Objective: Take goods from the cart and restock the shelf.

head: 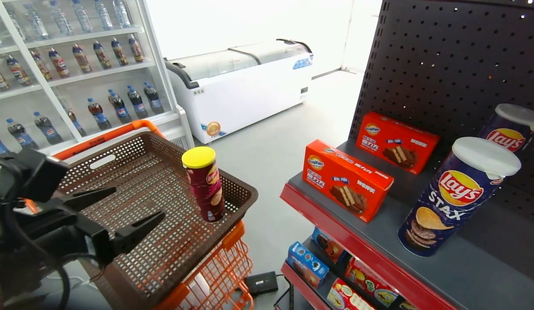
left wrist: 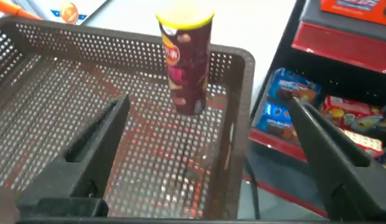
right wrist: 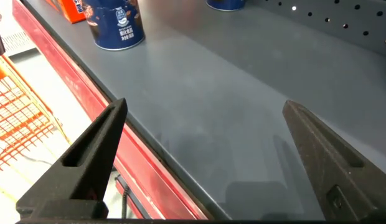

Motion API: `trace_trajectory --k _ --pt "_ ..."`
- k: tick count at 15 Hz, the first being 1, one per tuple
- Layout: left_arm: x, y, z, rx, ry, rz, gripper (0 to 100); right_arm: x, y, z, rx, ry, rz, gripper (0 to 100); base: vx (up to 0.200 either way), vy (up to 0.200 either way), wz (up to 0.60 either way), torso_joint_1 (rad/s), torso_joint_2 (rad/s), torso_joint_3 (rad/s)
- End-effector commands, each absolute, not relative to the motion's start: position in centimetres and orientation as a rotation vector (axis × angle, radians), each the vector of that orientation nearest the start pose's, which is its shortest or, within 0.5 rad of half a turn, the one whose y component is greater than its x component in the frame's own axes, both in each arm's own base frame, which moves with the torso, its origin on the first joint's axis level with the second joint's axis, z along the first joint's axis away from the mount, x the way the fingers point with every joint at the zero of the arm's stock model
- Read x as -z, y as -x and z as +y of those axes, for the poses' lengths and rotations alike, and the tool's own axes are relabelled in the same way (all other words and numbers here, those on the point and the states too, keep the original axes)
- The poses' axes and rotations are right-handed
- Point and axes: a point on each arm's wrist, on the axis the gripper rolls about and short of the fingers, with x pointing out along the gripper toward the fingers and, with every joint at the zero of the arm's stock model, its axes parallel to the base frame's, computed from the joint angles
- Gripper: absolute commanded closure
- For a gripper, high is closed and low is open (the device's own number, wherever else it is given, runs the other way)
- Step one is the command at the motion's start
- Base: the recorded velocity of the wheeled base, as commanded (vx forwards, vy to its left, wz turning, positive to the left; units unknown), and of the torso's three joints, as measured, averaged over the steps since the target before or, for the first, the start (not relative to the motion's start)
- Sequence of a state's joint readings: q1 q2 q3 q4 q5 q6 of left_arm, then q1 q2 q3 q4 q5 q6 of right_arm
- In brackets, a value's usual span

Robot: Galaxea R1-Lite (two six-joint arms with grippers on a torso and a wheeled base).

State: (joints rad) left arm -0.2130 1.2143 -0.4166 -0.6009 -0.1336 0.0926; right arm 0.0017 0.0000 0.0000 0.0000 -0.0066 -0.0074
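Left gripper [head: 138, 201] [left wrist: 207, 102]: fingers wide apart, nothing clamped, hanging over the brown basket [head: 239, 184] [left wrist: 244, 57] on the orange cart [head: 215, 275].
Chip can [head: 204, 186] [left wrist: 185, 62] (maroon, yellow lid) stood upright on the basket floor, ahead of the left fingertips and roughly on the centreline of the gap between them. It was clear of both fingers, no contact. The basket's far wall sat just past the can.
Right gripper [right wrist: 205, 104]: fingers also spread, empty, over the bare grey deck of the shelf [head: 465, 265] [right wrist: 230, 87]. The shelf's red front lip ran under one finger. A blue can [right wrist: 118, 25] stood on the deck well beyond that fingertip; cart wire [right wrist: 18, 112] showed off to the same side, below deck level.
On the shelf in the head view: two tall blue cans [head: 456, 198], white lids, and two red boxes [head: 346, 181] further along. The lower tier held small snack boxes [head: 308, 265], also seen past the left gripper's right finger.
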Motion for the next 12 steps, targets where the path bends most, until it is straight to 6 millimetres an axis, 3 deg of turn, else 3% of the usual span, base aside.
trace_trajectory --k 1,5,12 --pt "-15.6 -23.0 -5.2 0.349 -0.126 0.242 0 -7.5 2.3 0.0 0.005 0.008 0.0 0 0.0 0.0 0.0 0.0 0.0 0.0" --pt "-13.0 -27.2 -6.0 0.35 -0.162 0.23 0 -7.5 2.3 0.0 0.006 0.008 0.0 0 0.0 0.0 0.0 0.0 0.0 0.0" --pt "-10.6 -32.7 -7.2 0.344 -0.147 0.128 0 -7.5 2.3 0.0 0.006 0.008 0.0 0 0.0 0.0 0.0 0.0 0.0 0.0"
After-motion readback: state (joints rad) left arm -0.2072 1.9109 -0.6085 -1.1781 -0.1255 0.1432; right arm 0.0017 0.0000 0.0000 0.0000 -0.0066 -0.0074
